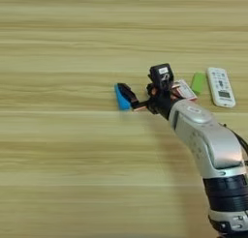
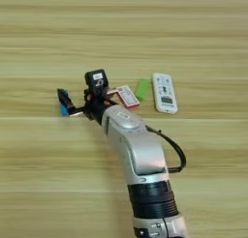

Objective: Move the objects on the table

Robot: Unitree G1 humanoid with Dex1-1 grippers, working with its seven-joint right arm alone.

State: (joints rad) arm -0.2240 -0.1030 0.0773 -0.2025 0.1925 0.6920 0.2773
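A blue bar (image 1: 121, 100) lies on the table (image 1: 58, 48) near the middle. My right gripper (image 1: 143, 83) is open just to its right. One black finger (image 1: 128, 93) hovers above the bar, partly covering it. The other finger (image 1: 161, 75) stands up well apart. Nothing sits between them. Right of the gripper lie a red-and-white flat box (image 2: 127, 96), a green bar (image 2: 142, 88) and a long white remote (image 2: 164, 93), side by side. The wrist hides part of the box.
My silver forearm (image 1: 208, 140) comes in from the bottom right and crosses the table's near right part. A black cable (image 2: 177, 152) loops beside it. Bare wood stretches to the left and at the back.
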